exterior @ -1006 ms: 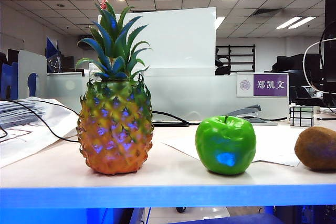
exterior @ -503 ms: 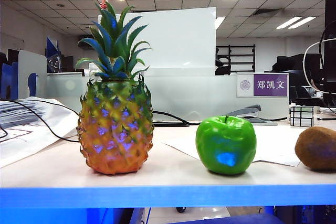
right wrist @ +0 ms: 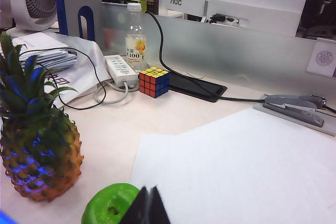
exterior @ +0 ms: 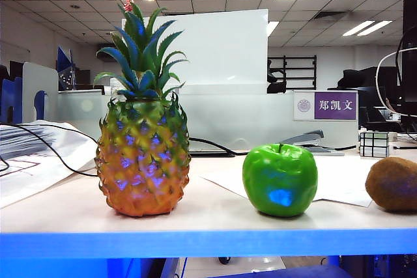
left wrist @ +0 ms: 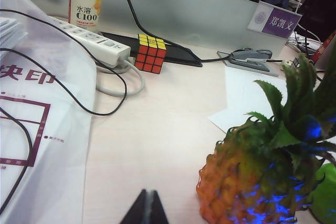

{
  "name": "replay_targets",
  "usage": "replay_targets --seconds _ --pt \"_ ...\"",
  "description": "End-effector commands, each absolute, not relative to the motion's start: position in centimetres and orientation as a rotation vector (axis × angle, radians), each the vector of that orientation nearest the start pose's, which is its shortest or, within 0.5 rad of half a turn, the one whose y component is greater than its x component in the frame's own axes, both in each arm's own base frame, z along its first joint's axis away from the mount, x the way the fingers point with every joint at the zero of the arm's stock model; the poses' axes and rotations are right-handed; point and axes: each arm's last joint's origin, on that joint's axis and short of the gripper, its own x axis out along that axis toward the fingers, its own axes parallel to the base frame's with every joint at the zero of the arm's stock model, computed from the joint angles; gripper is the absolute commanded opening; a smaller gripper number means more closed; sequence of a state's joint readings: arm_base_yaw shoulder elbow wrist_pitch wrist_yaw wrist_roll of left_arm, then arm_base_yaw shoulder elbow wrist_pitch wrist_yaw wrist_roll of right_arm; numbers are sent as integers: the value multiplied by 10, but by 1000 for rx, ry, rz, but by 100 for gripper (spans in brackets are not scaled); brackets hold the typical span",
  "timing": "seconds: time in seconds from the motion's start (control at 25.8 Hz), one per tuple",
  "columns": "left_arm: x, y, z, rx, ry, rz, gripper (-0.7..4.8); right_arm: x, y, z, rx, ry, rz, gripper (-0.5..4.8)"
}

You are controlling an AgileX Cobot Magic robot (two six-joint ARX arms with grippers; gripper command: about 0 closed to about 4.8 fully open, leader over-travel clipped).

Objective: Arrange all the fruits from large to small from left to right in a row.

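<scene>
The pineapple is standing upright near the front edge of the table, toward its left end, its green crown pointing straight up. The green apple is sitting to its right, well apart from it and also close to the front edge, just in front of a white sheet of paper. The kiwi is lying further right again, at the right side of the exterior view, where the frame is cutting it off. All three fruits are resting in one row along the front edge, with clear gaps between them. The left gripper is hovering above bare tabletop just beside the pineapple, its two dark fingers pressed together with nothing between them. The right gripper is hanging over the table close to the apple, its fingers likewise pressed together and holding nothing; the pineapple is standing beyond the apple in that view. Toward the back edge, a Rubik's cube is sitting beside a white power strip, with a clear bottle behind them and a grey stapler further along.
</scene>
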State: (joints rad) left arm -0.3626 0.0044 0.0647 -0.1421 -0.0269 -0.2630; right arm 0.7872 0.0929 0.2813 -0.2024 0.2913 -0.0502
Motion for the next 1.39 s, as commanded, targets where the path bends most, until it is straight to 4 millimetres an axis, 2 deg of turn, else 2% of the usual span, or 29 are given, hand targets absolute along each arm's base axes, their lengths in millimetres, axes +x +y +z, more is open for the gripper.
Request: replay_targets --seconds 0.04,0.19,0.35,0.46,0.58,0.7,0.77,0.93,1.08,1.39 --pt "87 -32 173 -246 115 -328 -4 63 52 234 -51 -15 498 -5" --pt "87 -32 173 -246 115 -328 -4 69 45 234 -51 -14 442 -5" --pt "87 -32 173 -246 115 -328 -4 78 21 235 -14 -21 185 -5" --pt "87 -32 173 -246 116 -328 -4 80 -1 234 159 -27 -21 -5" --pt "87 -32 173 -246 116 -328 -4 84 -8 220 184 16 4 -5" --pt "87 -32 173 -246 115 -328 -4 92 -9 190 212 108 27 -5" --pt "87 -32 173 -246 115 -328 -4 94 -9 177 231 138 24 -5" --pt "87 -32 173 -246 115 -328 -4 100 -1 157 222 113 115 -5" --pt "87 -32 173 -246 116 -328 -4 101 8 157 207 113 138 -5" --pt "87 -32 173 -246 116 -328 -4 100 13 160 172 82 158 -5"
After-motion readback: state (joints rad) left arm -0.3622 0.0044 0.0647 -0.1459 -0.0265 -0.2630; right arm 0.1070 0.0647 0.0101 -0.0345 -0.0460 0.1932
